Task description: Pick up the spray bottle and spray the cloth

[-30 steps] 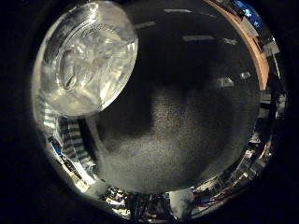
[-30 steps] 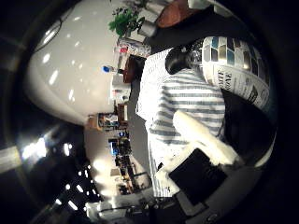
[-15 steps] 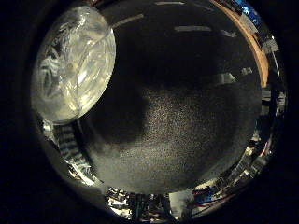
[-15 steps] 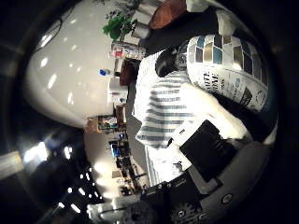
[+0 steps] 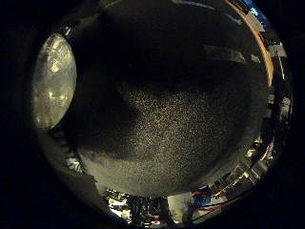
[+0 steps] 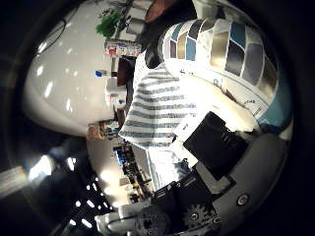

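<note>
The spray bottle (image 6: 231, 54), with a label of coloured tiles, fills much of the thumb side view, close to my palm. Its clear rounded body (image 5: 52, 88) shows at the rim of the little finger side view, above the dark speckled table (image 5: 181, 119). My right hand (image 6: 216, 147) shows white and black fingers (image 6: 211, 98) curled against the bottle's label, with geared parts behind. The cloth (image 6: 157, 108), white with grey-blue stripes, lies on the table just beyond the bottle.
Past the cloth stand a small white-and-red container (image 6: 123, 48) and a green plant (image 6: 109, 22). A wooden edge (image 5: 259, 47) borders the far side of the table, with room clutter beyond it.
The fingers have curled further in across the bottle, which now fills more of the thumb side view. In the little finger side view the clear body has slid towards the rim.
</note>
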`<state>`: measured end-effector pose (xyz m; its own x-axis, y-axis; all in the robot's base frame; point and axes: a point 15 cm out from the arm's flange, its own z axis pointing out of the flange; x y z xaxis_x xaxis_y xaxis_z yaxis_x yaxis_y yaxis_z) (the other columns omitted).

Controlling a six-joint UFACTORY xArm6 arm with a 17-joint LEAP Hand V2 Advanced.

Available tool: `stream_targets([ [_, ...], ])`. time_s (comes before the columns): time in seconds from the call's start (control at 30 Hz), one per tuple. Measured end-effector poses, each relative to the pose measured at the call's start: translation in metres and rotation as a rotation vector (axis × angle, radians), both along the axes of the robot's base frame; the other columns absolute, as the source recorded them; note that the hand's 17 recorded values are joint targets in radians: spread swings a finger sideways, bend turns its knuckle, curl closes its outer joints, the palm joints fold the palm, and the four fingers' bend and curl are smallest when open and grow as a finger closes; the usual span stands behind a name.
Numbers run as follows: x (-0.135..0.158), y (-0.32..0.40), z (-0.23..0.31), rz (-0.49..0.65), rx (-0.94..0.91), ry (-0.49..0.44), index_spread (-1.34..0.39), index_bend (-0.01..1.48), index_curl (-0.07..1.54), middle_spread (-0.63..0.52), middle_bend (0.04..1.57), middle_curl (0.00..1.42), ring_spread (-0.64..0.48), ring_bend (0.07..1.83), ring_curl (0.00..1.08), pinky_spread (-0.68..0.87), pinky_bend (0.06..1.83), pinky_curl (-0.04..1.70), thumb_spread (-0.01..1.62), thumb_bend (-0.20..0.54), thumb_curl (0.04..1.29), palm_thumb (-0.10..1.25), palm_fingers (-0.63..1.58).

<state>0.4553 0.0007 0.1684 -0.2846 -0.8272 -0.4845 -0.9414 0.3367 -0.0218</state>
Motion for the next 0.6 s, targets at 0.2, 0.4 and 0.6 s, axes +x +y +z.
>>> stream_targets([
  [0.2,0.004,-0.010,0.001,-0.016,-0.013,-0.020,-0.44,0.38,0.61,-0.27,0.83,0.69,-0.25,1.13,0.49,-0.41,1.13,0.39,0.95,-0.020,0.48,0.96,1.17],
  [0.4,0.008,-0.021,0.001,-0.035,-0.031,-0.043,-0.45,0.59,0.78,-0.26,0.96,0.77,-0.24,1.25,0.55,-0.33,1.23,0.50,0.95,-0.014,0.51,0.99,1.13],
  [0.6,0.008,-0.032,0.006,-0.039,-0.031,-0.070,-0.45,0.69,0.90,-0.25,1.05,0.85,-0.24,1.32,0.61,-0.27,1.29,0.61,0.89,-0.020,0.57,1.00,1.06],
])
